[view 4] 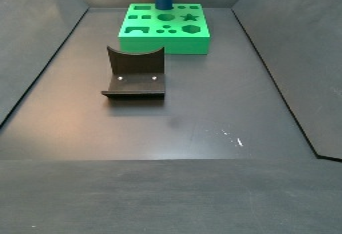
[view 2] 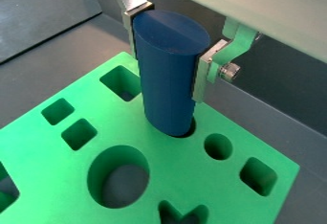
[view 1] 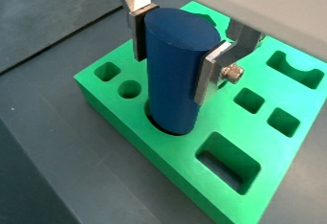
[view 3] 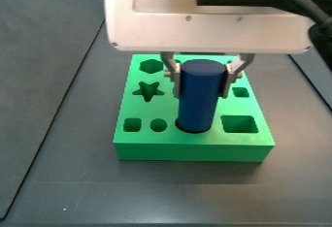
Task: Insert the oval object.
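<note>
No readable text anywhere in these shots, honestly. The tall smooth dark blue oval peg (view 1: 175, 70) is plain, the bright green plastic block with shaped cut-outs (view 3: 195, 144) has no lettering or numbers, and the white housing over the silver two-finger gripper (view 3: 199, 73) shows no brand or label. Same for the dark L-shaped fixture (view 4: 134, 75) and the dark table floor (view 4: 174, 128): no markings I can read.

Even overhead light, soft shadows; hand (view 1: 177, 44) slightly blurred, floor (view 4: 174, 128) faintly glary

Wrist views close above the green block (view 1: 192, 161); side views oppose.
</note>
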Robot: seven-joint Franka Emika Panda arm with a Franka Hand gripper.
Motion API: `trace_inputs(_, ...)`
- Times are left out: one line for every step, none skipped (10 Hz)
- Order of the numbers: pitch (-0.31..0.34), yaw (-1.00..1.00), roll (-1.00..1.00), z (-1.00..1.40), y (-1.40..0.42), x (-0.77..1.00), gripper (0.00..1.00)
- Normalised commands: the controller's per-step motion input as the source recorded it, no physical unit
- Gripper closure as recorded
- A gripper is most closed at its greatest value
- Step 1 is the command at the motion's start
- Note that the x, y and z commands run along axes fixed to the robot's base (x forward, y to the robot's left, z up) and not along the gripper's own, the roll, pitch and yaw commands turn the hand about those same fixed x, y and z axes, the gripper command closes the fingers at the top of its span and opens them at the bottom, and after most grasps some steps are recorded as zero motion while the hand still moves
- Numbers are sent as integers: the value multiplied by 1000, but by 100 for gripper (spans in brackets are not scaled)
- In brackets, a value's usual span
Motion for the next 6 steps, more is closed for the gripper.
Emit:
trace_inputs(-27,-80,0,-634,-80,-83,100)
trace_inputs(-34,-189,0,-657,-263,-103,100)
trace_inputs(-19,-183,1,-409,-329,-86,100)
trace_inputs(0,-46,24,-249,-149,0,100)
trace_inputs(67,0,140,-289,0,226,100)
trace_inputs(43,0,211,-440,0,234,100)
